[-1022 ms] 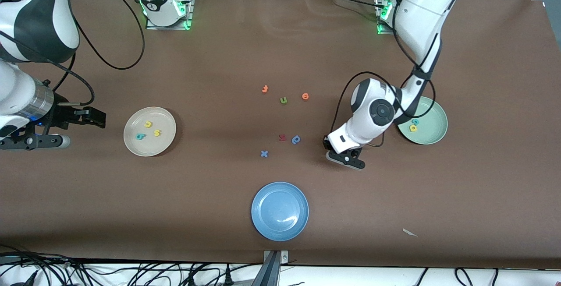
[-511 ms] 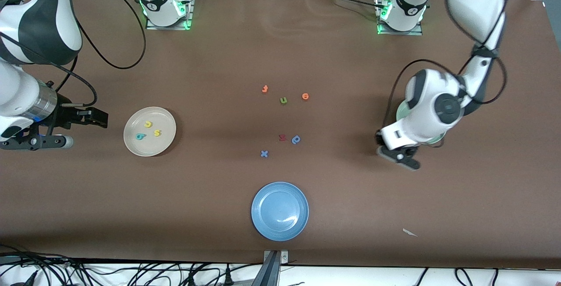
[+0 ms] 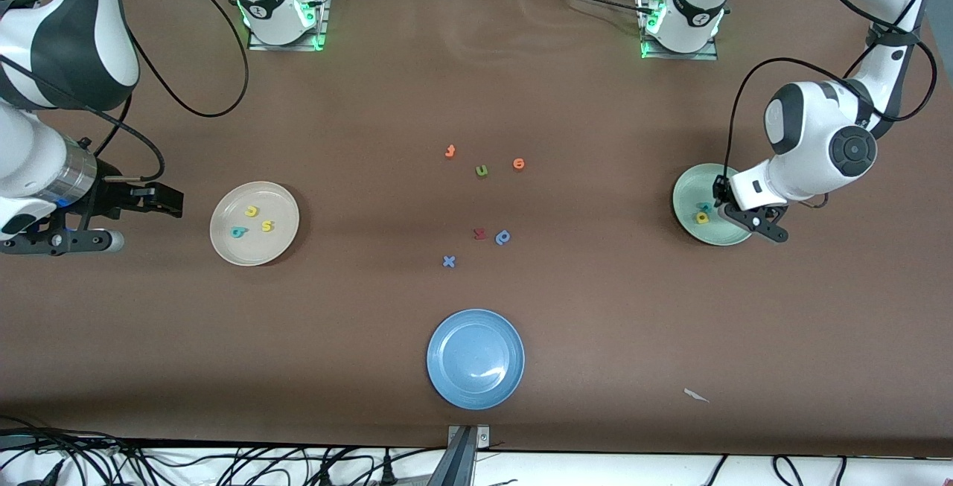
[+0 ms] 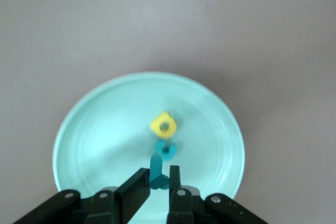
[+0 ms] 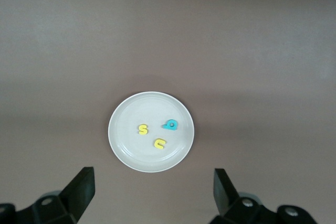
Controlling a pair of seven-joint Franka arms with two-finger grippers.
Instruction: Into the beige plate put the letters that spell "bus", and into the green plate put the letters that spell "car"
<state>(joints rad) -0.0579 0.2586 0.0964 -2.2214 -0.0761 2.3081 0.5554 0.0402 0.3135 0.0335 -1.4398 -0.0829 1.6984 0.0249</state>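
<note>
The green plate (image 3: 689, 192) (image 4: 94, 140) lies toward the left arm's end of the table and holds a yellow a (image 3: 702, 217) (image 4: 164, 125) and a teal c (image 3: 705, 208) (image 4: 167, 149). My left gripper (image 3: 722, 199) (image 4: 157, 176) hangs over this plate, shut on a teal r (image 4: 156, 163). The beige plate (image 3: 279, 207) (image 5: 126, 129) holds a yellow u (image 3: 252, 211) (image 5: 159, 144), a yellow s (image 3: 267, 226) (image 5: 143, 129) and a teal b (image 3: 239, 232) (image 5: 170, 125). My right gripper (image 3: 167, 202) (image 5: 152, 190) waits beside the beige plate, open and holding nothing.
Loose letters lie mid-table: an orange t (image 3: 450, 151), a green u (image 3: 482, 170), an orange o (image 3: 519, 164), a red letter (image 3: 480, 234), a dark blue looped letter (image 3: 503, 237) and a blue x (image 3: 448, 261). A blue plate (image 3: 475, 358) sits nearest the front camera.
My left arm has swung from beside the loose letters to over the green plate, carrying the teal r. The right arm has hardly moved.
</note>
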